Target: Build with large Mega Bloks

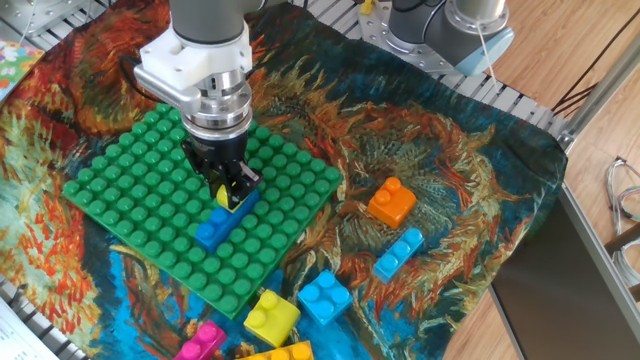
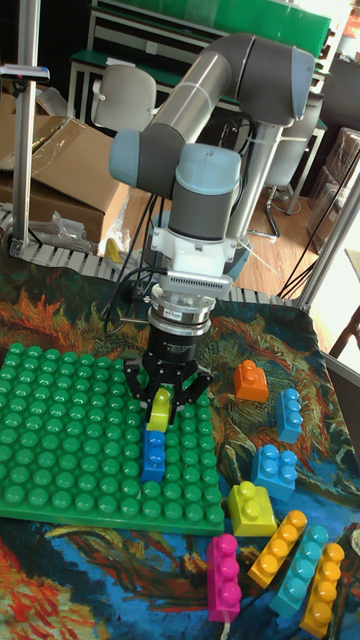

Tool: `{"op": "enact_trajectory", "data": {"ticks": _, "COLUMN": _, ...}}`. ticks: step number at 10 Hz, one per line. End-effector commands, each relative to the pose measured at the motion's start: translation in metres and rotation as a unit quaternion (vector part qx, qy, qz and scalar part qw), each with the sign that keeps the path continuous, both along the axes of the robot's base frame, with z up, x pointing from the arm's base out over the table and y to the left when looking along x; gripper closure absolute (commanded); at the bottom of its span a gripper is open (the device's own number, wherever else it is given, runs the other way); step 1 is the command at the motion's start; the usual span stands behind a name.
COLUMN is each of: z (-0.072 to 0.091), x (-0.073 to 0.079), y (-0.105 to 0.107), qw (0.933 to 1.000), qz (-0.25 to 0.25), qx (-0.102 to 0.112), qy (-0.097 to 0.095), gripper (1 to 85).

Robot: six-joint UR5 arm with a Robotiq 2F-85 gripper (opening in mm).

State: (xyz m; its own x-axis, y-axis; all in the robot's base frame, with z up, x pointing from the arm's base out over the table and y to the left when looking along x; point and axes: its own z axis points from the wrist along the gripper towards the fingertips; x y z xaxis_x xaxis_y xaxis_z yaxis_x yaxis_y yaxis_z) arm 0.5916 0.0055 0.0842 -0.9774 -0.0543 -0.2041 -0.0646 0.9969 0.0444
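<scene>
My gripper [image 1: 229,190] [image 2: 161,405] points straight down over the green baseplate [image 1: 130,190] [image 2: 60,440], shut on a small yellow Mega Blok [image 1: 224,193] [image 2: 159,406]. That yellow brick is at the far end of a long blue brick [image 1: 215,227] [image 2: 153,458] that stands on the plate; whether it touches the blue brick is hidden by the fingers. Loose bricks lie on the cloth beside the plate: orange [image 1: 391,202] [image 2: 250,380], long light blue [image 1: 398,253] [image 2: 289,413], short light blue [image 1: 323,296] [image 2: 270,468], yellow [image 1: 271,315] [image 2: 250,507] and pink [image 1: 200,343] [image 2: 223,575].
More long bricks lie at the near edge: orange [image 2: 279,547], light blue [image 2: 303,568] and orange [image 2: 322,587]. A patterned cloth [image 1: 460,150] covers the table. My own arm's base [image 1: 450,30] stands at the back right, and a cardboard box [image 2: 60,170] sits behind the table.
</scene>
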Motion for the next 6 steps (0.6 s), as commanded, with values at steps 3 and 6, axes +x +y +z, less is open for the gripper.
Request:
{"op": "enact_trajectory", "data": {"ticks": 3, "z": -0.0059, "x": 0.0053, "y": 0.0019, "qw": 1.0, "qz": 0.005, "qx": 0.006, "qy": -0.003, "gripper": 84.3}}
{"op": "enact_trajectory", "data": {"ticks": 6, "z": -0.0101, "x": 0.008, "y": 0.0021, "qw": 1.0, "qz": 0.006, "qx": 0.006, "qy": -0.004, "gripper": 84.3}}
